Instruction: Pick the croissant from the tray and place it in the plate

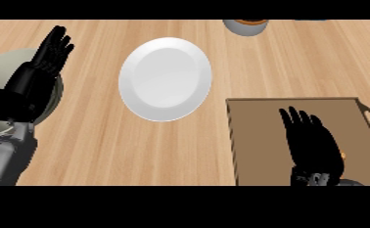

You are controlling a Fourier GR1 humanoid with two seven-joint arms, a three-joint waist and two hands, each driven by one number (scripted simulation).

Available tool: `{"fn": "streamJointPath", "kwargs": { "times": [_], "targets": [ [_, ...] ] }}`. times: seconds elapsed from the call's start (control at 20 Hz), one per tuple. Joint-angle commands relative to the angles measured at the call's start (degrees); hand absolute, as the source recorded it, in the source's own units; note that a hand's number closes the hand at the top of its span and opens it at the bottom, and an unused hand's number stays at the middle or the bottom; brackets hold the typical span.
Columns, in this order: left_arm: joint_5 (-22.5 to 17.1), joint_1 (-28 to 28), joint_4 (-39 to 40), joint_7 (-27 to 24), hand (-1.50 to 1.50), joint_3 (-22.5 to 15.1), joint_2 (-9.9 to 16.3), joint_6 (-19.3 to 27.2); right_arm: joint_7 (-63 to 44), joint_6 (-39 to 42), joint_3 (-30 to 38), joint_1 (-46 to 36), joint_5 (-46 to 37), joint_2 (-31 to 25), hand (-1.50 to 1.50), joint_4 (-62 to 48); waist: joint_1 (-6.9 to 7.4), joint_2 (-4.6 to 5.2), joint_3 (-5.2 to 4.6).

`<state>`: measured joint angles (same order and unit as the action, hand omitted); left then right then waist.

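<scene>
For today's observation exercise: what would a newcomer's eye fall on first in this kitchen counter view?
First, the white plate, bare at the middle of the wooden counter. Next, the right hand, fingers straight, over the brown tray at lower right. The left hand rests open at the left edge.

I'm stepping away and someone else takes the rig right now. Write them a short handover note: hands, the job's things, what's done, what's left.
Right hand: over the brown tray, fingers fairly straight; a small orange bit shows at its right edge, likely the croissant, mostly hidden. Whether it is gripped cannot be told.
Left hand: open, resting at the left edge, fingers up, over a pale round dish.
White plate: on the counter left of the tray, nothing on it.
Done: the right hand is at the tray.
Left: grasp, lift, carry left to the plate, set down.
</scene>
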<state>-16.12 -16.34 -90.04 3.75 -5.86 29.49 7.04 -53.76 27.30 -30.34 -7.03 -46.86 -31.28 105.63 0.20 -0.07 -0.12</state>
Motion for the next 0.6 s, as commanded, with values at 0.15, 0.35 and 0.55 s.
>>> {"fn": "streamJointPath", "kwargs": {
  "times": [0.15, 0.35, 0.55],
  "targets": [
    [0.39, 5.8, -3.63, -1.49, 0.0, 1.9, 0.18, -2.45, -2.51, 4.08, 3.0, -0.28, -3.79, -0.77, -1.5, -4.59, 0.26, 0.01, 0.1],
    [2.84, 1.23, 0.71, -2.34, 0.0, 1.32, -2.31, -1.67, -3.9, 7.09, 3.71, 2.32, -5.15, -1.12, -1.5, -3.22, -0.62, 0.07, 0.09],
    [4.68, 1.4, -3.48, 2.01, 0.0, 0.56, -4.47, 0.72, -1.62, 6.16, 6.35, 2.51, -7.28, -0.41, -1.5, -7.49, -0.32, 0.03, 0.13]
  ]
}}
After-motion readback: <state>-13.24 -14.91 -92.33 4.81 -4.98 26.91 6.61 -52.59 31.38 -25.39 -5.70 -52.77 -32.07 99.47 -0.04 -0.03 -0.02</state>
